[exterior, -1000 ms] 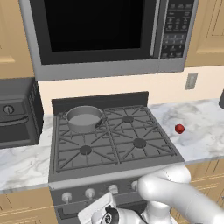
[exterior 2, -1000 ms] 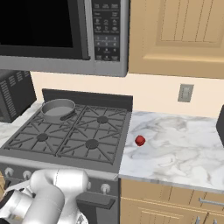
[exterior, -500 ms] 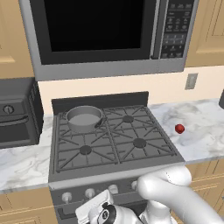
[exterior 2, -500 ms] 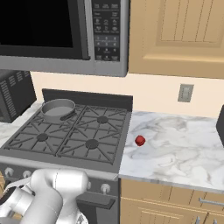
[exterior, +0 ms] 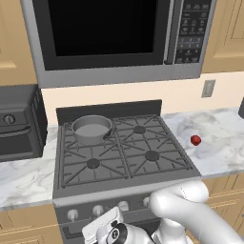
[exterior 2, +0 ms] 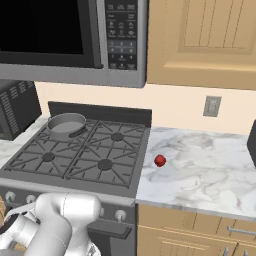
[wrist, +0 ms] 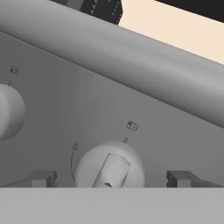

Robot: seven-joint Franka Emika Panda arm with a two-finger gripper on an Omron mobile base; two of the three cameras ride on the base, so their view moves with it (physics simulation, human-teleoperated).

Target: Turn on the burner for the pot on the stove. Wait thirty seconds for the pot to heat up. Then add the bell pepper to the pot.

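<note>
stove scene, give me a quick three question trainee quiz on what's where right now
1. Which burner of the stove holds the pot: A back left, B front right, C back right?
2. True or false: the bell pepper is already inside the pot.
3. Fill in: in the hand view, the open claw has a fingertip either side of a pale round ____ on the stove front.

Key
1. A, back left.
2. False, it lies on the marble counter to the right of the stove.
3. knob; the fingertips are apart from it, not clamped.
</note>
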